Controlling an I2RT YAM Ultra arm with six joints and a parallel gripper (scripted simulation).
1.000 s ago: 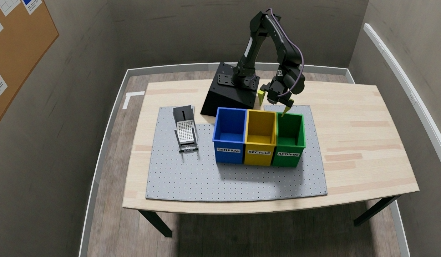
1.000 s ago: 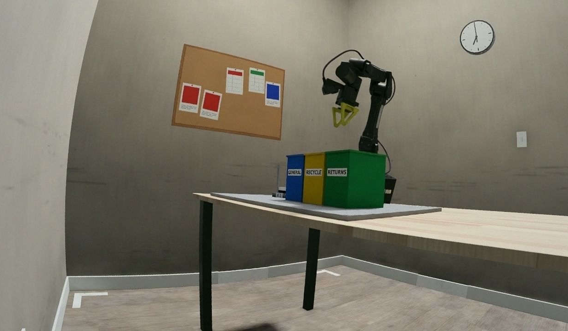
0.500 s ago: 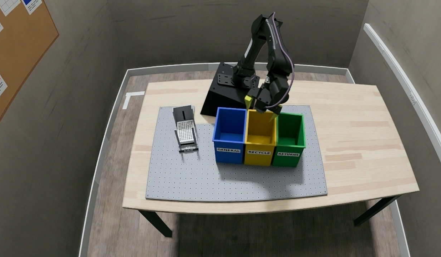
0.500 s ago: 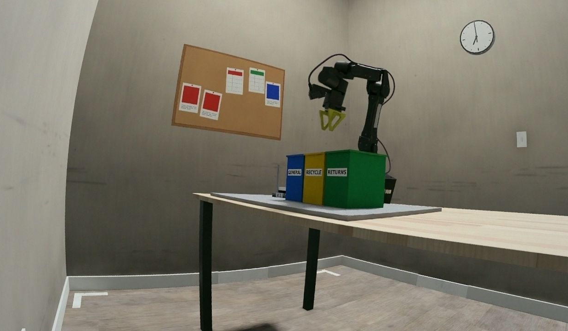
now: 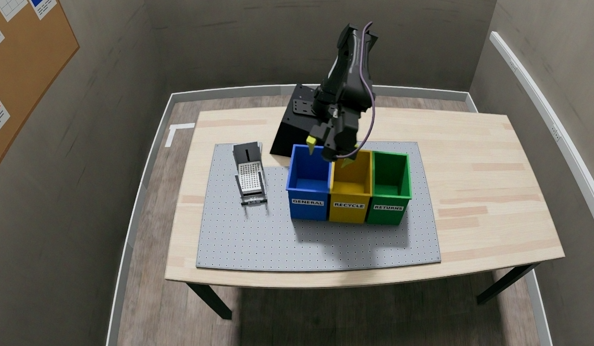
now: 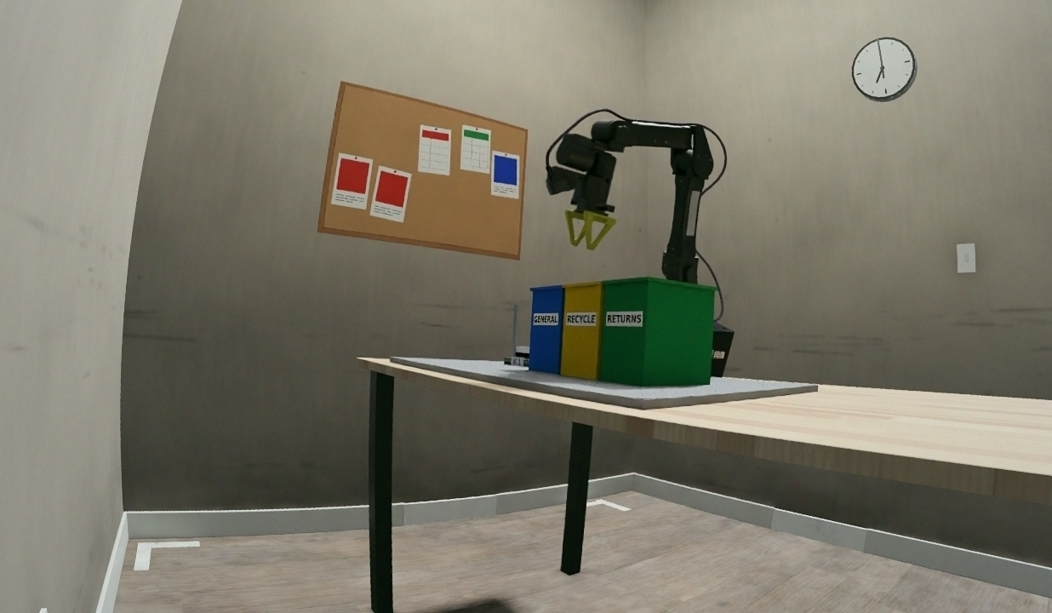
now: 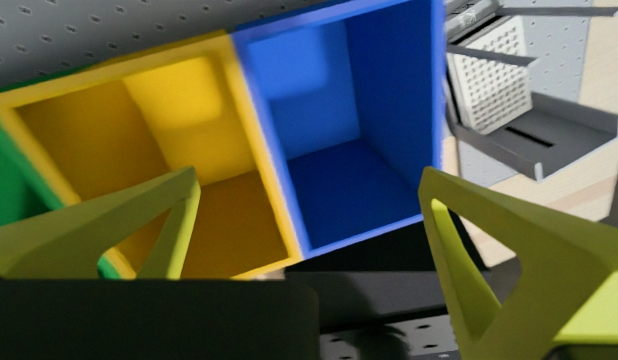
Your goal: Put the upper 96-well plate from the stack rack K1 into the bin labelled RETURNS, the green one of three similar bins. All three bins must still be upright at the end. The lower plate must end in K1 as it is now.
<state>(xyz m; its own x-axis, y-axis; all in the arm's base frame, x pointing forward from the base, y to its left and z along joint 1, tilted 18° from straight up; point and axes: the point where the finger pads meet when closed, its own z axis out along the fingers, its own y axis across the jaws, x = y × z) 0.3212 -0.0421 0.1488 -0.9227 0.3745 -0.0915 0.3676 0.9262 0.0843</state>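
The grey stack rack K1 (image 5: 246,153) (image 7: 544,150) stands on the left of the mat. A white 96-well plate (image 5: 251,179) (image 7: 489,85) lies in it, top side showing; I cannot make out a lower plate under it. The green RETURNS bin (image 5: 388,216) (image 6: 651,342) (image 7: 4,190) is the rightmost of three upright bins standing side by side. My gripper (image 5: 328,156) (image 6: 586,242) (image 7: 309,179) is open and empty. It hangs above the rear rims of the blue bin and the yellow bin, apart from the rack.
The blue GENERAL bin (image 5: 306,214) (image 6: 545,350) (image 7: 389,75) and yellow RECYCLE bin (image 5: 350,215) (image 6: 580,350) (image 7: 189,100) stand between the rack and the green bin. All rest on a grey perforated mat (image 5: 290,249) on the wooden table (image 5: 484,172). The arm's black base (image 5: 290,129) is behind the blue bin.
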